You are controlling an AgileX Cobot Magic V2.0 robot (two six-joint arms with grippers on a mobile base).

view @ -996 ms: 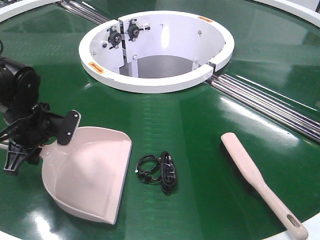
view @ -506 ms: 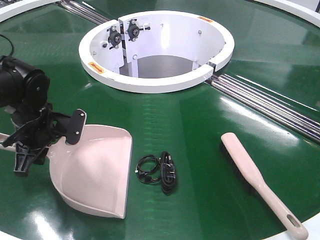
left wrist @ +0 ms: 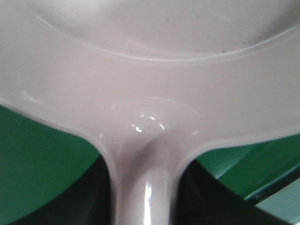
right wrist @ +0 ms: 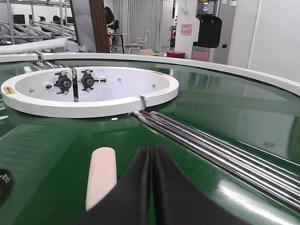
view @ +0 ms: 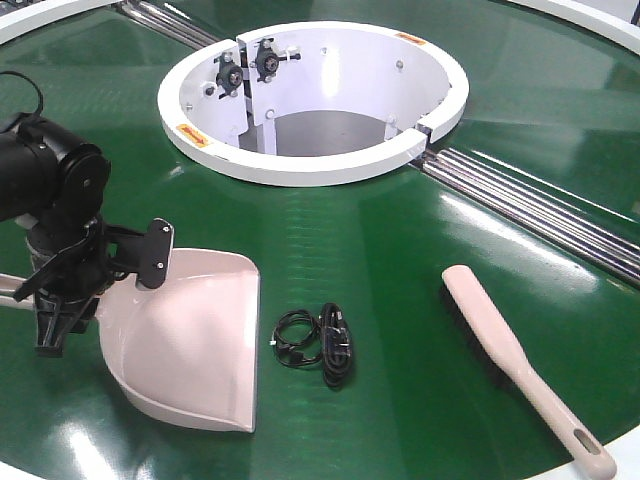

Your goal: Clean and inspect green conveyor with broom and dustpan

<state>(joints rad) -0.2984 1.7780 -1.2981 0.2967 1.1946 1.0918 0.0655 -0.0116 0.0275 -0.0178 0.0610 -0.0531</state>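
The green conveyor (view: 400,290) fills the front view. The pale pink dustpan (view: 190,340) lies on it at the lower left, lip facing right toward a black cable. My left gripper (view: 100,290) is shut on the dustpan's handle; the left wrist view shows the dustpan (left wrist: 150,70) close up, its handle held between dark fingers (left wrist: 96,197). The broom (view: 510,350) lies flat at the lower right, handle toward the front edge. My right gripper (right wrist: 152,159) is shut on nothing, well above the belt just right of the broom (right wrist: 101,178); it is outside the front view.
A coiled black cable (view: 320,345) lies on the belt between dustpan and broom. The white ring rim (view: 300,165) surrounds an open pit at centre. Steel rods (view: 530,205) run from the ring to the right. The conveyor's white outer edge (view: 600,15) curves at back.
My left arm has barely shifted; the pan has turned slightly. Broom and cable have not moved.
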